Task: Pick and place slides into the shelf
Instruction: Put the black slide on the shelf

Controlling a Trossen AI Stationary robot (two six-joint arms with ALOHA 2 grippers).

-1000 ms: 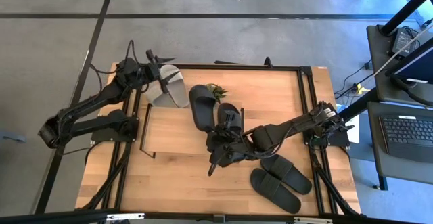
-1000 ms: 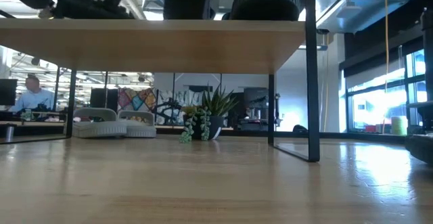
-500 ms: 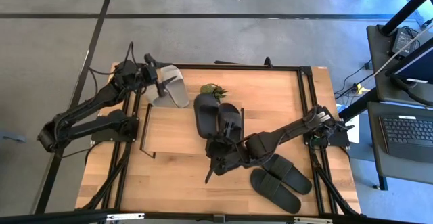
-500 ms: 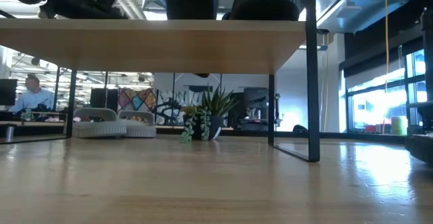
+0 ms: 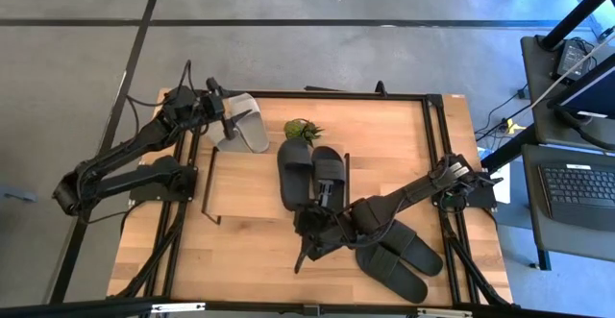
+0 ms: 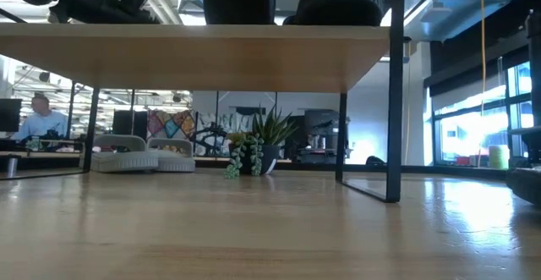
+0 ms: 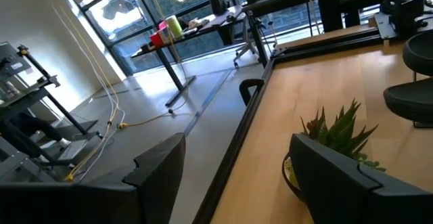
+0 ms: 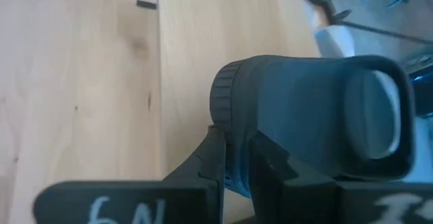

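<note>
From the high view I count six slides on the table [image 5: 404, 126]: two grey-white slides [image 5: 242, 126] at the far left corner beside the left end effector [image 5: 231, 122], whose fingers stand apart around their edge, two black slides on the shelf [image 5: 240, 188], namely the first black slide [image 5: 293, 172] and the second black slide [image 5: 329, 174] side by side at its right end, and a black pair [image 5: 399, 256] lying on the table near the front right. A small potted plant [image 5: 303, 130] sits just behind the shelf, close to the black slides' toes. My right end effector [image 5: 309, 239] hangs at the shelf's front right corner with the fingers nearly together; I cannot tell what it pinches. In the low view the shelf board [image 6: 194, 56] spans overhead, two grey-white slides [image 6: 144, 155] lie far back beside the plant [image 6: 254, 149], and a person [image 6: 34, 119] sits in the room beyond. The left wrist view shows the plant [image 7: 331, 136] past its spread fingers [image 7: 159, 166]. The right wrist view shows a black slide's heel [image 8: 311, 116] against bare wood.
</note>
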